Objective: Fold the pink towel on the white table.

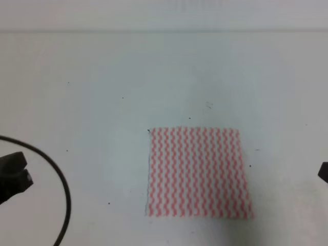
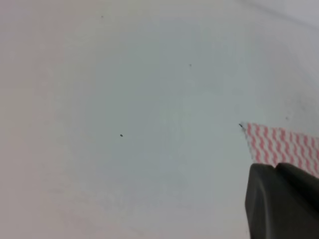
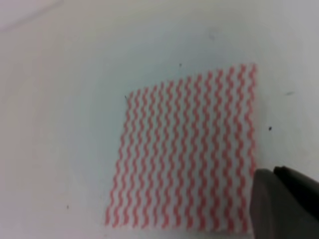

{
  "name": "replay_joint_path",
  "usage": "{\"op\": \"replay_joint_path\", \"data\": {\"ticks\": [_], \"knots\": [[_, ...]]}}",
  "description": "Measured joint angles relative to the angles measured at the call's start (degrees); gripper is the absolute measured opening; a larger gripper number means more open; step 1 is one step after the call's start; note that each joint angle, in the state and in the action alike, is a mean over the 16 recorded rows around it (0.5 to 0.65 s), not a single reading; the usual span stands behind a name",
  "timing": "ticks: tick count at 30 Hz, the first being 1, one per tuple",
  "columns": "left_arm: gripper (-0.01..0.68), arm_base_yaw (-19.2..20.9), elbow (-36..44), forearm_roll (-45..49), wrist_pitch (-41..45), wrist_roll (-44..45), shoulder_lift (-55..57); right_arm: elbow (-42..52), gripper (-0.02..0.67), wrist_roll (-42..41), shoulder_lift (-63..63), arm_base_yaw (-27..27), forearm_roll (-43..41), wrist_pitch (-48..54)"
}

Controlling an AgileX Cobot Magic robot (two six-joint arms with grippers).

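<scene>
Pink-red and white wavy stripes mark the thin rectangular cloth, the pink towel (image 1: 199, 172), which lies flat and fully spread on the large plain white table (image 1: 154, 77), a little right of centre and toward the near edge in the high view. No fold shows in it: all four edges are visible and no corner is lifted. The dark left gripper (image 1: 13, 177) sits at the far left edge of the high view, well apart from the towel, with a thin black cable (image 1: 61, 179) curving around it; its fingers are too blurred and cropped for me to tell whether they are spread or closed. In the left wrist view only a dark part of it (image 2: 281, 201) fills the lower right corner, with the towel's far left corner (image 2: 279, 144) just beyond. The right gripper (image 1: 323, 171) is a dark sliver at the right edge, clear of the cloth; the right wrist view shows just a dark piece of it (image 3: 284, 204) near the towel's right edge, so its state cannot be told either. I judge the task to be at its start, with the approach still to come. The next move probably calls for both arms to come in and pinch two corners along one edge, low enough to catch the thin fabric off the tabletop.
</scene>
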Motion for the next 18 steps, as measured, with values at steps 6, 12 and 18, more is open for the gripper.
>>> {"op": "replay_joint_path", "data": {"ticks": [6, 12, 18], "knots": [[-0.005, -0.01, -3.73, -12.82, 3.73, 14.44, 7.64, -3.11, -0.018, 0.08, 8.94, 1.6, 0.1, 5.05], [-0.005, -0.29, -4.58, -33.87, 5.14, 35.19, 14.76, -4.63, -0.018, 1.21, 16.15, 8.79, 1.48, 3.63], [-0.003, -2.97, -4.67, -53.34, 6.63, 53.99, 21.28, -5.43, -0.018, 4.17, 22.0, 18.0, 0.68, -1.81]]}}
